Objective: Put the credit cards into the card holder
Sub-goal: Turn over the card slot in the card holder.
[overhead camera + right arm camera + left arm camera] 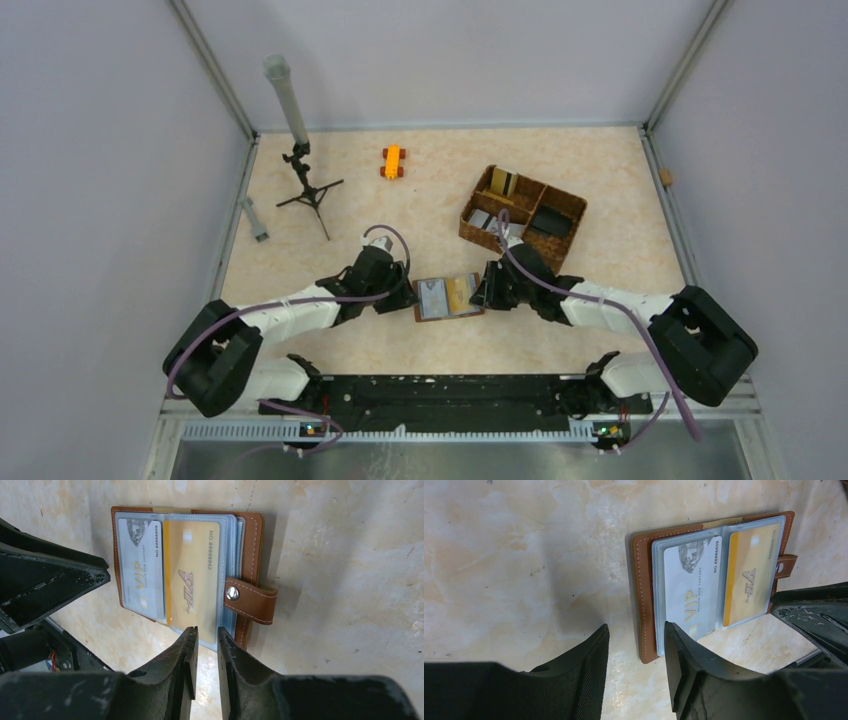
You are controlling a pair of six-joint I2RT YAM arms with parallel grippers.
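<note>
The brown card holder (447, 297) lies open on the table between my two grippers. Its clear sleeves hold a silver card (691, 587) and a gold card (751, 577). My left gripper (636, 635) is open at the holder's left edge, with the brown corner (649, 655) showing between its fingers. My right gripper (206, 632) is open by a narrow gap at the near edge of the gold card's sleeve (192, 575), beside the snap tab (250, 600). More credit cards lie in the basket: gold (503, 183), silver (480, 218) and black (550, 220).
The brown woven basket (572, 205) stands just behind the right gripper (483, 290). At the back left are a small black tripod (310, 190) with a grey tube (285, 95), and a grey bar (253, 218). An orange toy car (392, 160) sits at the back.
</note>
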